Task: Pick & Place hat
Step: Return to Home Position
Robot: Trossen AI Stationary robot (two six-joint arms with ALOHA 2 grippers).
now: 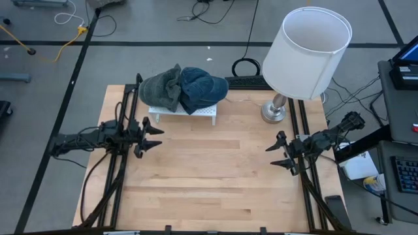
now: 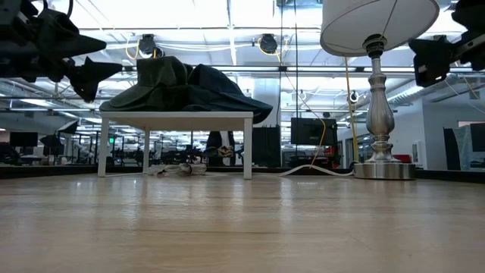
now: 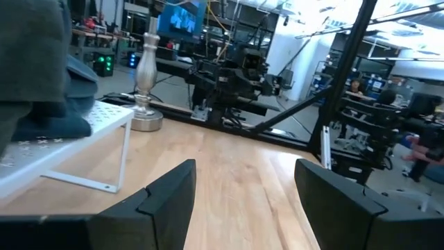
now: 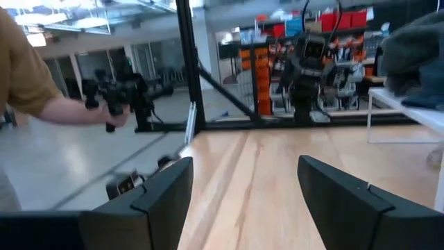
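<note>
The caps [image 1: 183,88] lie heaped on the white shelf [image 1: 196,115], which stands at the far edge of the tabletop [image 1: 215,183], left of its middle. No cap lies loose on the wood, so I judge the placing done and the step in hand a plain retreat to rest.

To do that well, each arm should draw back along its own side without swinging toward the far edge. The left claw [image 1: 155,137] hangs over the left edge, near the shelf's near-left leg, with its fingers apart and nothing between them. It is the one to watch, since a knock to the shelf could shake the heap. The right claw [image 1: 281,150] hangs over the right edge, also spread and empty. The lamp [image 1: 307,52] stands at the far edge on that side, so this arm should keep low and clear of the shade.

The heap is soft, crumpled cloth, grey-green on the half nearer the left edge and dark blue on the other. It has slumped rather than stacked neatly. In the low view, cloth droops over one end of the shelf top, so I would expect it to slide if jarred.
</note>
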